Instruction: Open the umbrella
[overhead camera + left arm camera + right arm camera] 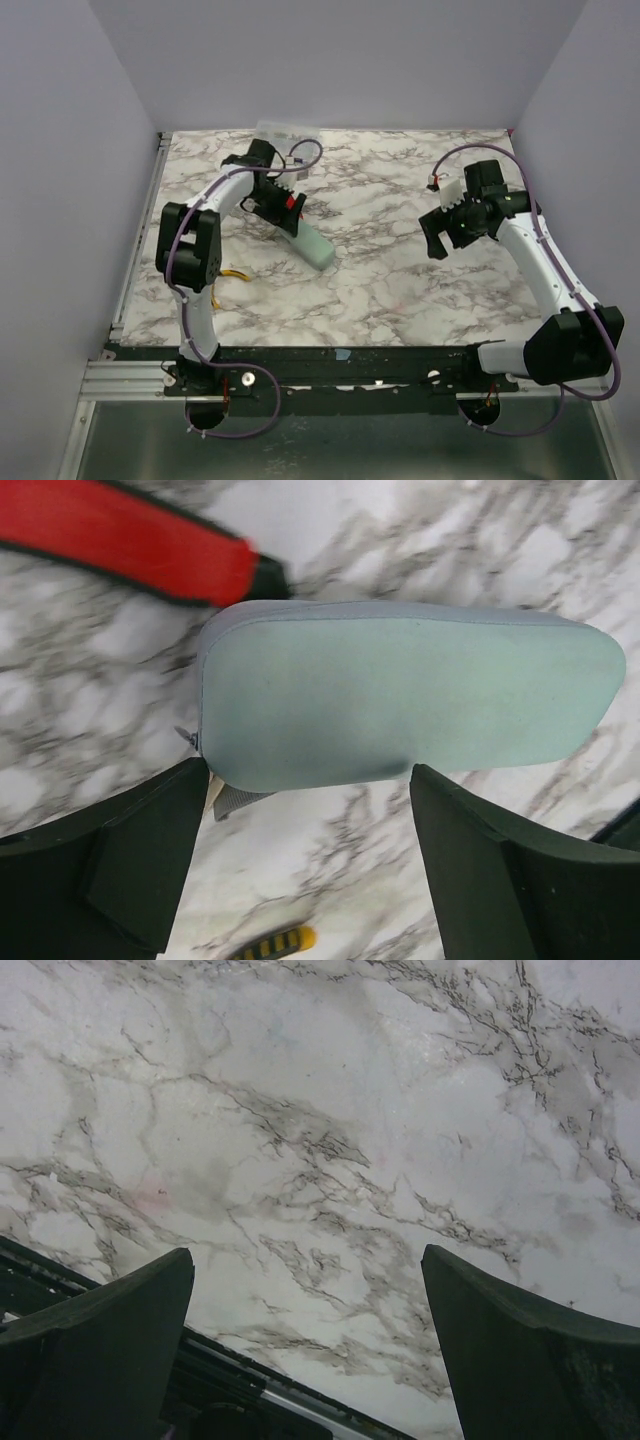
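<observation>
One umbrella [313, 246] is counted, shown as a single pale mint-green sleeve [400, 695] on the tabletop [400, 290]. One red-handled screwdriver [130, 540] is counted, and one set of yellow-handled pliers [235, 275]. Two arms are counted: one left arm [190, 250] and one right arm [545, 270]. Two tools are counted, one on each arm: the left tool [310, 780] and the right tool [307, 1258]. Two dark fingers [120, 870] are shown on each tool, so four are counted in all. One marble-patterned tabletop is seen. One clear sheet-like item [287, 131] is made out at the far edge; its kind cannot be told.
</observation>
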You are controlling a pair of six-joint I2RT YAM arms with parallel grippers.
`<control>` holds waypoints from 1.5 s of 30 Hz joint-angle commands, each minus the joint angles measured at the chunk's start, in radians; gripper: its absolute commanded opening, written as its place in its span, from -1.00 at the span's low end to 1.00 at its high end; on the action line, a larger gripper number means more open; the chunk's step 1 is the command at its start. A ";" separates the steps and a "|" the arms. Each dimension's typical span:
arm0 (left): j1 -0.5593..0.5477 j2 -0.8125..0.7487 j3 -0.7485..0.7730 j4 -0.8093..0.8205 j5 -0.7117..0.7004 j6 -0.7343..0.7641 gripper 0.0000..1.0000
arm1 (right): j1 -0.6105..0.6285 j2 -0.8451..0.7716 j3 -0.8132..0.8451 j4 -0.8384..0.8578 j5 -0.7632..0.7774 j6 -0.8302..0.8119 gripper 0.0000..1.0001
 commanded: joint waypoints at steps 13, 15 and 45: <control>-0.282 -0.346 -0.443 0.664 0.331 -0.583 0.66 | -0.008 -0.149 -0.056 -0.021 -0.162 0.035 1.00; -0.258 -0.449 -0.535 0.715 0.303 -0.568 0.67 | -0.007 -0.151 -0.088 -0.016 -0.227 0.059 1.00; 0.093 -1.103 -0.999 0.703 0.234 -0.552 0.97 | 0.503 0.462 0.176 0.143 -0.221 0.088 1.00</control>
